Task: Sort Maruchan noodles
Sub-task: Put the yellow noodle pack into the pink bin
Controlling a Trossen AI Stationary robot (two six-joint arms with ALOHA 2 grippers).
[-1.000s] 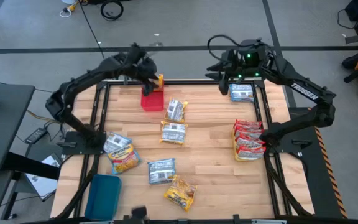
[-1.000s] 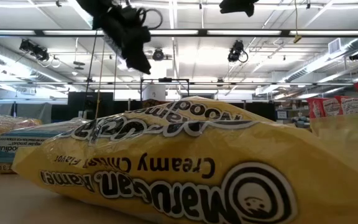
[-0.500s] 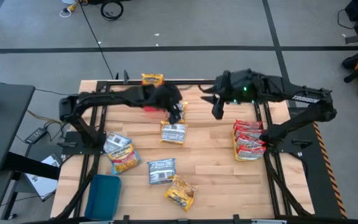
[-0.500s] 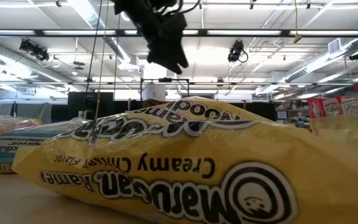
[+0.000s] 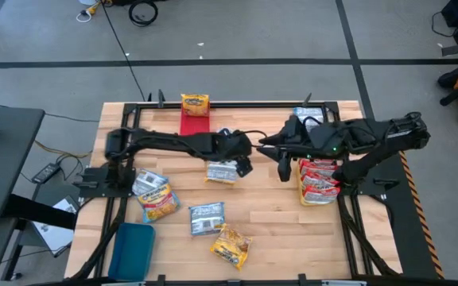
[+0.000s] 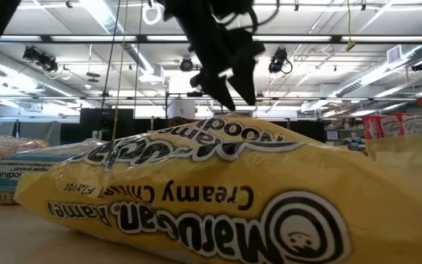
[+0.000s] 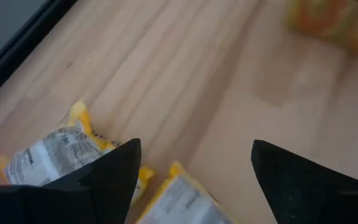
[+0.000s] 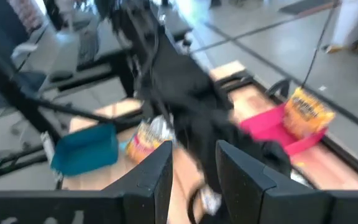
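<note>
The left gripper (image 5: 245, 164), fingers spread and empty, hovers at the frame centre beside a flat yellow-edged plastic ramen packet (image 5: 221, 170); the right gripper (image 5: 283, 170) holds nothing, jaws narrowly apart

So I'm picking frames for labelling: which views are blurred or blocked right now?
Right wrist view: smeared by motion, though the red tray and blue tray stay recognisable. Low view: a yellow noodle packet close to the lens fills most of the frame. Left wrist view: packets near the fingers readable, far corner soft. High view: clear, even light.
</note>
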